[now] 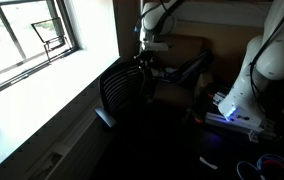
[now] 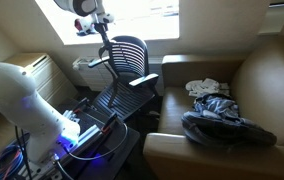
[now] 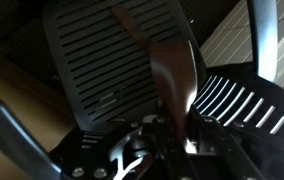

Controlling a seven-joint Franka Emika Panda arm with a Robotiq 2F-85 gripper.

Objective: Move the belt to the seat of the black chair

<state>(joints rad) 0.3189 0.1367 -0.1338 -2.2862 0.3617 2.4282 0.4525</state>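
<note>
Belt dangles from the clamped gripper, just above the black chair's back; lift done; lowering onto seat remains.

- A bright window with dark frame bars gives most of the light.
- A wide pale sill runs below it, and the rest of the room is dim.
- In an exterior view, a tan sofa holds crumpled grey and white clothes on its seat.
- Pale lined panels show in the wrist view.
</note>
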